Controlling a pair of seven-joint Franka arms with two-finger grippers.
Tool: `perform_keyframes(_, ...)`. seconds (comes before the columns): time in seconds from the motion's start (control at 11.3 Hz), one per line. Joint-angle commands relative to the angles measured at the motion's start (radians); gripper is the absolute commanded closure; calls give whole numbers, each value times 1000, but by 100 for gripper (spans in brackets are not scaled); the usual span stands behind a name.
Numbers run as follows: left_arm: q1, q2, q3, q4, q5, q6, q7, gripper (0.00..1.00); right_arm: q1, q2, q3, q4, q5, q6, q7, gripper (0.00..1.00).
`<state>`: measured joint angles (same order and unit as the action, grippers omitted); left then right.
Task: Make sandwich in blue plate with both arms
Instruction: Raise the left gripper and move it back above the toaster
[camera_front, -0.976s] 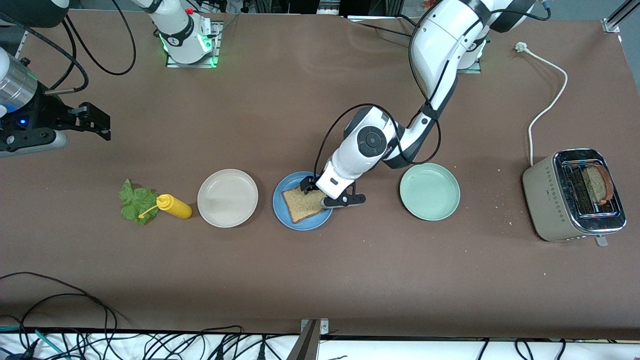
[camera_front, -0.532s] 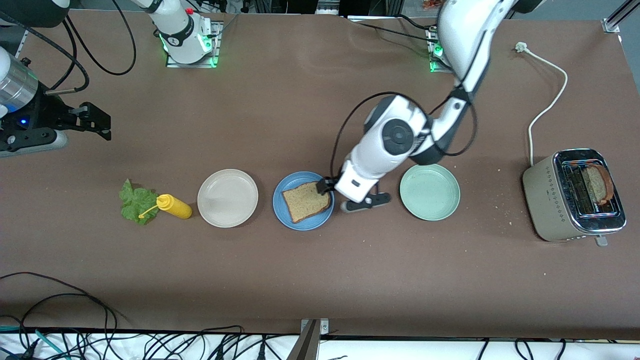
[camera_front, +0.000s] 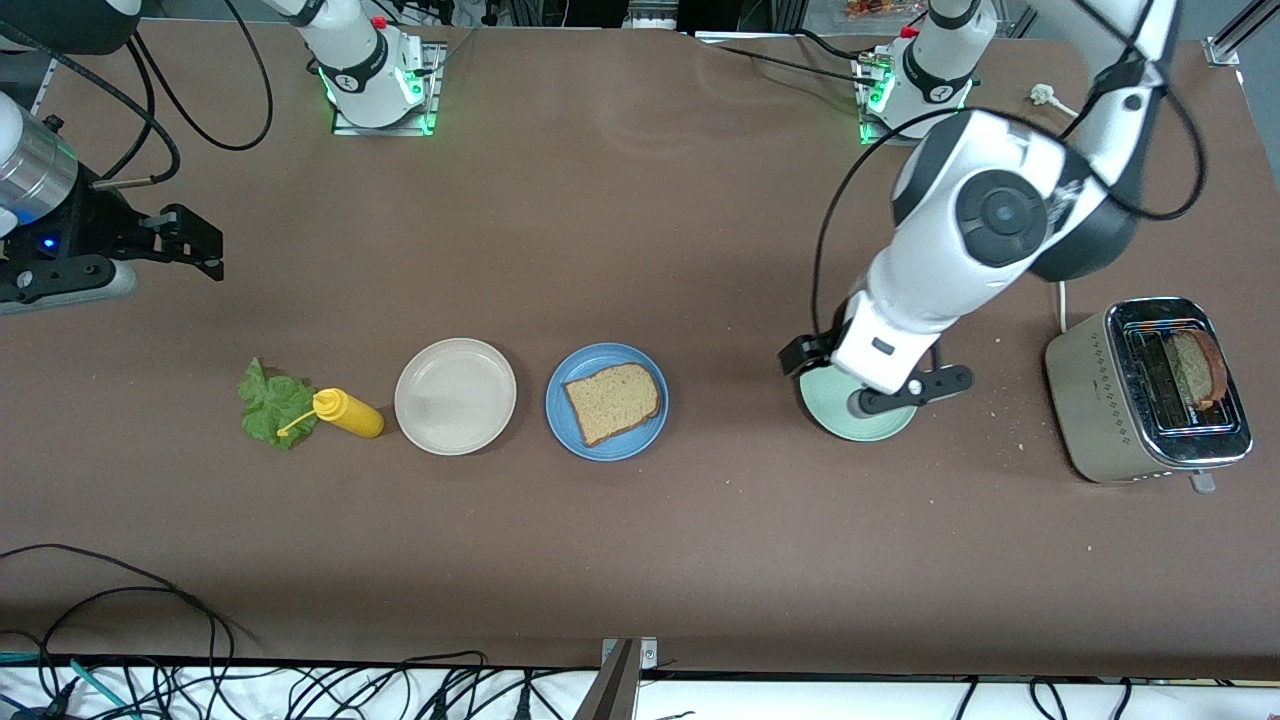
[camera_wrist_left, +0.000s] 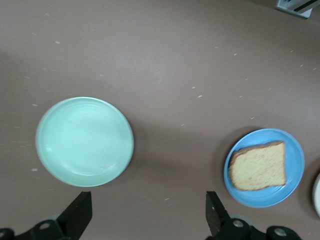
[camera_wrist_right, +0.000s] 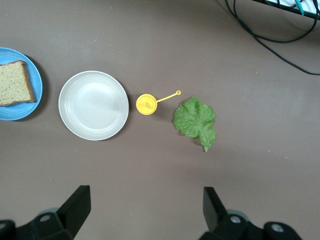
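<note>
The blue plate sits mid-table with one slice of speckled brown bread lying flat on it. A second slice stands in the toaster at the left arm's end. The green lettuce leaf lies on the table toward the right arm's end. My left gripper hangs open and empty over the pale green plate; its wrist view shows that plate, the blue plate and the bread. My right gripper waits open and empty, high above the lettuce.
A yellow squeeze bottle stands beside the lettuce, and a beige plate sits between it and the blue plate. The toaster's white cord runs across the table toward the robots' bases. Cables hang along the table's near edge.
The left arm has risen from the blue plate, leaving the bread there, and swung toward its own end of the table to above the pale green plate. The right arm has not moved.
</note>
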<state>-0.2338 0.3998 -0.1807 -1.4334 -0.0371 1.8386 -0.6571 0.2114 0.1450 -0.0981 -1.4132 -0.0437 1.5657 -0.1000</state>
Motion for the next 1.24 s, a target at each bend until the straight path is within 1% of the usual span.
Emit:
perform_keyframes(0.0, 92, -79, -6, -19, 28, -108, 199, 0, 2, -2, 3, 11, -7, -4, 16, 0)
perform_keyframes(0.18, 145, -110, -6, -18, 48, -165, 302, 0, 2, -1, 3, 11, -7, -4, 17, 0)
perform_keyframes(0.27, 162, -124, -5, -18, 86, -194, 357, 0, 2, -2, 3, 11, -7, -6, 16, 0)
perform_keyframes(0.44, 230, -145, -8, -18, 97, -208, 473, 0, 2, -2, 4, 11, -7, -4, 16, 0)
perform_keyframes(0.71, 264, -148, -8, -16, 97, -226, 487, 0, 2, -2, 5, 11, -7, -9, 16, 0)
perform_keyframes(1.06, 266, -147, -6, -18, 94, -228, 490, 0, -3, -1, 1, 11, -7, -6, 14, 0)
perform_keyframes(1.15, 283, -147, -6, -16, 94, -228, 491, 0, -1, -1, 1, 11, -7, -6, 16, 0)
